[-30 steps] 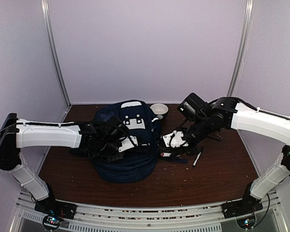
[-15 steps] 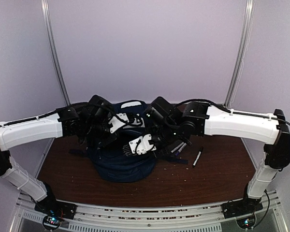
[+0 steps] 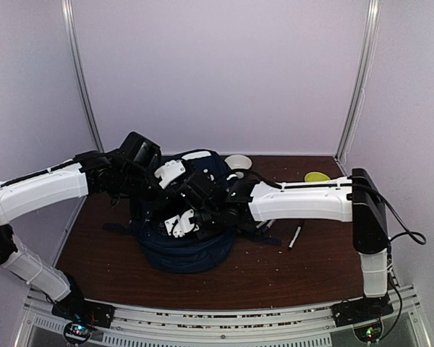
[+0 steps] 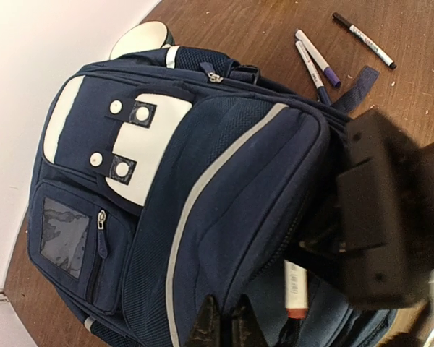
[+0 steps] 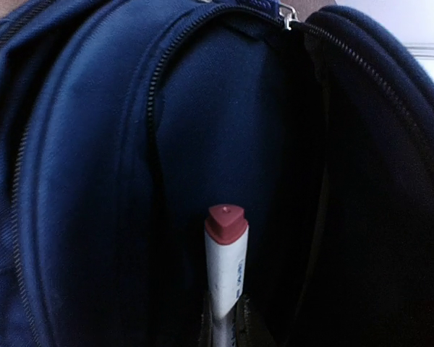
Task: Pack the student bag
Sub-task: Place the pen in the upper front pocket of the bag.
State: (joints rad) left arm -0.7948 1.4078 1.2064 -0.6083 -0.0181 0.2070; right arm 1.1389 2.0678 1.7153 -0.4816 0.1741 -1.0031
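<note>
Well, the navy student bag (image 4: 202, 181) gapes unzipped; left jaws pinch its flap, right jaws grip a marker (image 5: 224, 267).

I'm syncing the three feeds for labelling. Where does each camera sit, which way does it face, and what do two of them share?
Top external: above and behind the bases, looking down at the table; left arm and right arm reach over the student bag.
Left wrist: on the left arm, facing the bag's front; left gripper pinches its flap.
Right wrist: inside the bag's opening; right gripper holds a red-capped marker.
Shared: both wrist views show that marker.
</note>
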